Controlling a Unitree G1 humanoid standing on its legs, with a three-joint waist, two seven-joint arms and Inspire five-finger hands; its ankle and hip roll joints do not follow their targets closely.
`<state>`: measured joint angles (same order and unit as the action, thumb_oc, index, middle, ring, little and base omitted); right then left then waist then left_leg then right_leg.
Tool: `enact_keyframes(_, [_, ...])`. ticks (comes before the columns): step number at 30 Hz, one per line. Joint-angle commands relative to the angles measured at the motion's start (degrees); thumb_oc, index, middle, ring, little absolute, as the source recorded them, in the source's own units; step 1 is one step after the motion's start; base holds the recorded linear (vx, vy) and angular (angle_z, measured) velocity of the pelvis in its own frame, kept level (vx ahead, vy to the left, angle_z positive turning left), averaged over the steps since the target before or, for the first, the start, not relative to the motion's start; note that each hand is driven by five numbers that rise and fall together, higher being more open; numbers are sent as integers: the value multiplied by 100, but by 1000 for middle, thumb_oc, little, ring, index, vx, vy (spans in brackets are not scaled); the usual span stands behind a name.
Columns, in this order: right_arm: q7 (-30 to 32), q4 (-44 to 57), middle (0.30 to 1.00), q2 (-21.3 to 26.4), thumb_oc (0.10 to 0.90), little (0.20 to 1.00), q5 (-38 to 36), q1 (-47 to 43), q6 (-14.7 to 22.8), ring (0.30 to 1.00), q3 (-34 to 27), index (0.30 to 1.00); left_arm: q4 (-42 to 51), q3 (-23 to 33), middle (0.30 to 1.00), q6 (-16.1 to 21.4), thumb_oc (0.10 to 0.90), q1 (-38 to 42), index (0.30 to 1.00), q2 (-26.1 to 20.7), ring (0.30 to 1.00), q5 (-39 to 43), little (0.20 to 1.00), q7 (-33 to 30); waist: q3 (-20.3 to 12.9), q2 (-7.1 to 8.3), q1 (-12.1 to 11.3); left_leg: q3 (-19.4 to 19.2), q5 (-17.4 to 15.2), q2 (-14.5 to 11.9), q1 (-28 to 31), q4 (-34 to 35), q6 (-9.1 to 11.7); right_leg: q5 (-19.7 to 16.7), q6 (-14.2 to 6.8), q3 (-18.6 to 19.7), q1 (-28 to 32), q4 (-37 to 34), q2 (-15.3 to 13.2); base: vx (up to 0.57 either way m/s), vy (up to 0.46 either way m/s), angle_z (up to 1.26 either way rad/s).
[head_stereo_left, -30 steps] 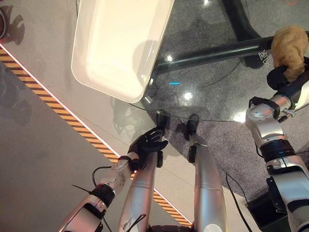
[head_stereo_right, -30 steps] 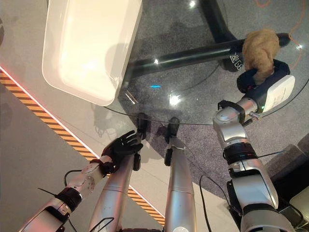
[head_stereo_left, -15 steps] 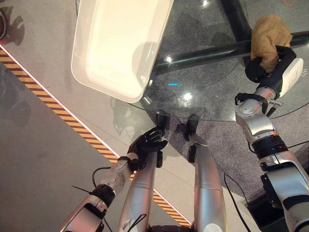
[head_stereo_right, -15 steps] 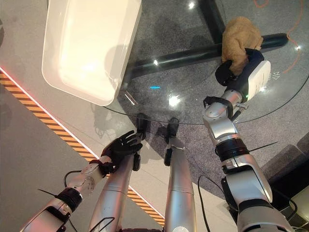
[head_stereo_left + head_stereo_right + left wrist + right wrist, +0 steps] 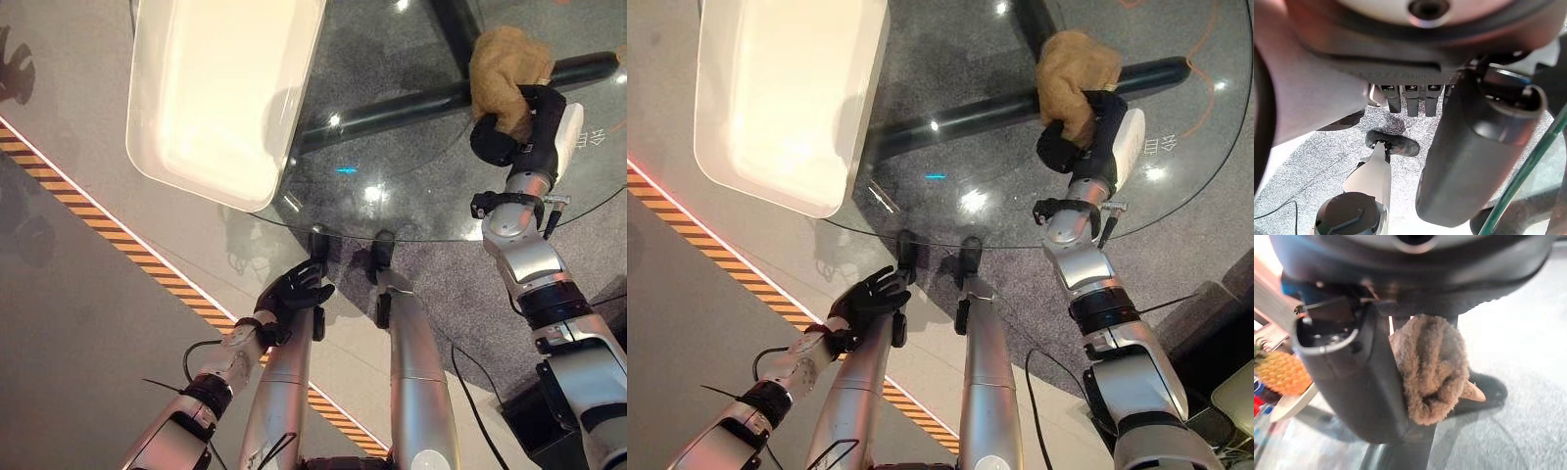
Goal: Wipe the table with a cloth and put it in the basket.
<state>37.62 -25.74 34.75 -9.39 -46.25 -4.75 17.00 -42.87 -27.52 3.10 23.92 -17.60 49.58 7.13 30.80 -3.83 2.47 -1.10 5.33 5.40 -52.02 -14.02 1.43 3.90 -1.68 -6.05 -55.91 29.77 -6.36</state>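
Right wrist view: right hand (image 5: pixel 1352 382) grips cloth (image 5: pixel 1432 367).

Bunched tan cloth (image 5: pixel 502 61) over glass table (image 5: pixel 392 157); white basket (image 5: pixel 220 88) apart

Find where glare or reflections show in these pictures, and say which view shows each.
Left eye view: bright lamp spots glint on the glass table, and the white basket looks washed out by light. Right eye view: similar spots near the right hand holding the cloth.
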Motion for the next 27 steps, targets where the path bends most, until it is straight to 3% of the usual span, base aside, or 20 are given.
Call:
enact_keyframes(1, [-1411,808,300,-516,100,200,390,425,472,300,1128,300,15,-375,900,-257,800,-796,900,385,900,-254,900,157,-100,-135,-211,-194,-736,65,-232,-1024,-244,-738,-342,160,72,-974,186,-2,5,-4])
enact_keyframes(10, [-1855,1204,300,-527,100,200,582,613,757,300,1443,300,171,-406,900,-360,800,-778,900,340,900,-179,900,74,-100,-108,-190,-209,-723,61,-279,-1060,-238,-735,-371,143,14,-923,170,0,0,0])
enact_keyframes(27, [-2015,1410,300,-516,100,200,682,573,725,300,1639,300,196,-441,900,-492,800,-683,900,309,900,-109,900,18,-100,-77,-211,-187,-744,68,-317,-1125,-263,-725,-390,134,-45,-823,171,0,0,0])
